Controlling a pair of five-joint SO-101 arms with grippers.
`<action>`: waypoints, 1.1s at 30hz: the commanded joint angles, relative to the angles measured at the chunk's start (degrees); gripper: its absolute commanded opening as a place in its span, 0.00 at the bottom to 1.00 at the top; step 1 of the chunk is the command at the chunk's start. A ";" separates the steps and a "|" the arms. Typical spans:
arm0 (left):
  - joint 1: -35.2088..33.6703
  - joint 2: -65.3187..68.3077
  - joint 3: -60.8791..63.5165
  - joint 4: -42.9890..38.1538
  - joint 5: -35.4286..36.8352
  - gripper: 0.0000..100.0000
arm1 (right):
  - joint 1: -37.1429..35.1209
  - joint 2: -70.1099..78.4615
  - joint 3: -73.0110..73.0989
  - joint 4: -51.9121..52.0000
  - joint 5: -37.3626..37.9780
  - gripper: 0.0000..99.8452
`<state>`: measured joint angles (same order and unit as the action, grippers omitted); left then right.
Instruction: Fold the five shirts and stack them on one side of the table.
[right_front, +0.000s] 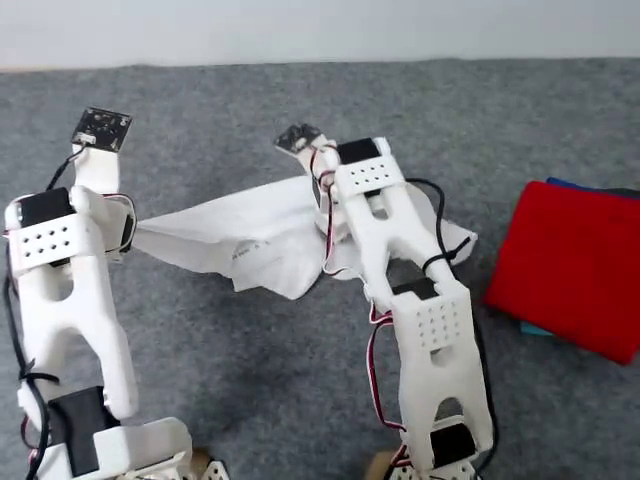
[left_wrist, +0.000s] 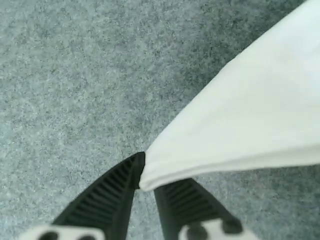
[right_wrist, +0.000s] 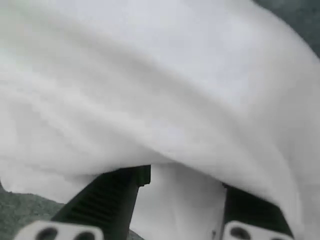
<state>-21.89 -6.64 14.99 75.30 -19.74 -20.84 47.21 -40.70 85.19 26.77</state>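
Note:
A white shirt (right_front: 235, 235) lies spread and rumpled on the grey carpet between the two arms. My left gripper (left_wrist: 142, 182) is shut on its left corner, and the cloth (left_wrist: 240, 125) runs taut away from the black fingers (left_wrist: 112, 192). In the high view that gripper (right_front: 130, 228) sits at the shirt's left tip. My right gripper (right_front: 325, 210) is down on the shirt's right part. Its fingers (right_wrist: 112, 197) stand apart, with white cloth (right_wrist: 160, 90) between them and draped over one tip. A folded red shirt (right_front: 570, 265) tops a stack at the right.
Blue folded cloth (right_front: 535, 328) peeks from under the red shirt at the right edge. Grey carpet (right_front: 250, 380) covers the table, bare in front between the arm bases and along the back. A pale wall borders the far edge.

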 joint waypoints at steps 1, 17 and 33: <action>-0.62 -3.52 -0.40 -0.53 0.26 0.00 | 0.84 -1.10 -9.49 5.67 0.00 0.25; -0.26 -3.52 -0.40 -0.53 0.26 0.00 | -1.80 -14.20 3.43 17.63 0.00 0.25; -0.26 -3.08 -0.40 -0.79 0.26 0.00 | -1.01 -14.02 19.60 9.54 4.31 0.25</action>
<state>-21.89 -6.64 14.99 75.30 -19.74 -22.51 32.18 -20.57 96.53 29.67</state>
